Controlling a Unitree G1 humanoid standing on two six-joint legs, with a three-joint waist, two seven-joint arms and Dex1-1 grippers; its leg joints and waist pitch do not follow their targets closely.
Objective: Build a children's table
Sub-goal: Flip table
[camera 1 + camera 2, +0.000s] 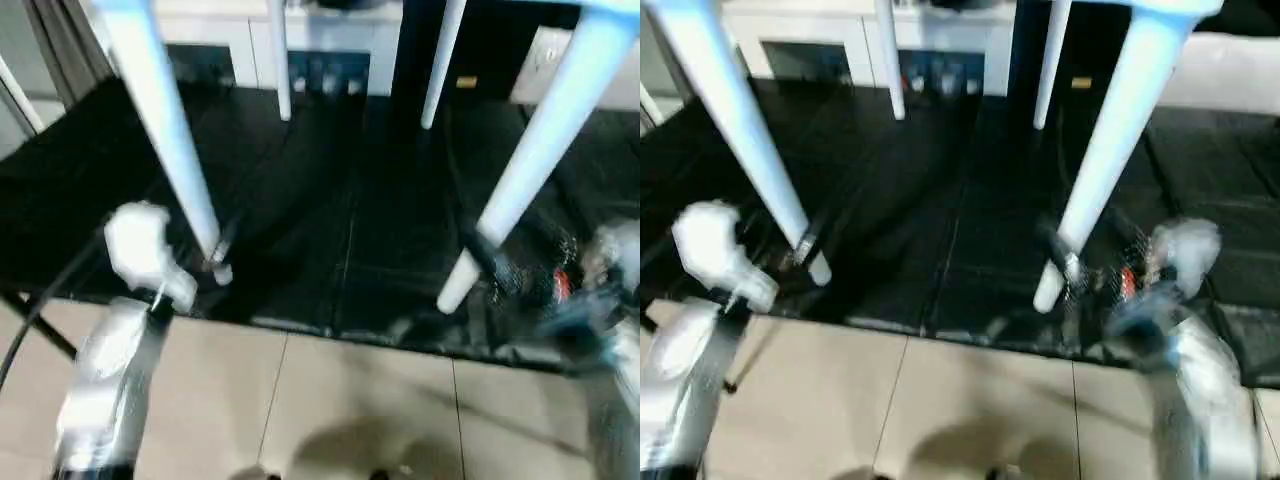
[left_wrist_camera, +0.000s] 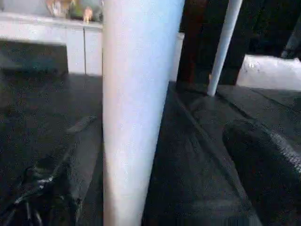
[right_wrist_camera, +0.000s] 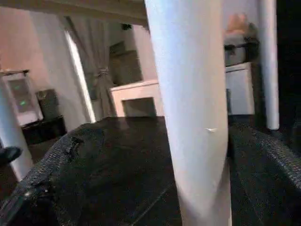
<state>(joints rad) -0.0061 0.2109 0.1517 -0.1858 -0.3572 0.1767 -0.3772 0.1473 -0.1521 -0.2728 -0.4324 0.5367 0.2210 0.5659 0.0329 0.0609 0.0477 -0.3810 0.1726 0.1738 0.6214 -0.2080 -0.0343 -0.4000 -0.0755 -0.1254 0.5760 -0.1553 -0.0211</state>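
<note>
Both sets of jaws stand wide open, each straddling a near leg without gripping it. The left gripper (image 1: 222, 262) sits at the foot of the near left leg (image 1: 165, 120); the right gripper (image 1: 1072, 268) sits low on the near right leg (image 1: 1105, 150). The children's table (image 1: 352, 12) stands upright on a black mat (image 1: 320, 220), its far legs behind, beside a tiled floor (image 1: 300, 400).

Table's four legs stand on black mat (image 1: 340, 230); near left leg (image 1: 170, 130), near right leg (image 1: 540, 150) block; open between.
</note>
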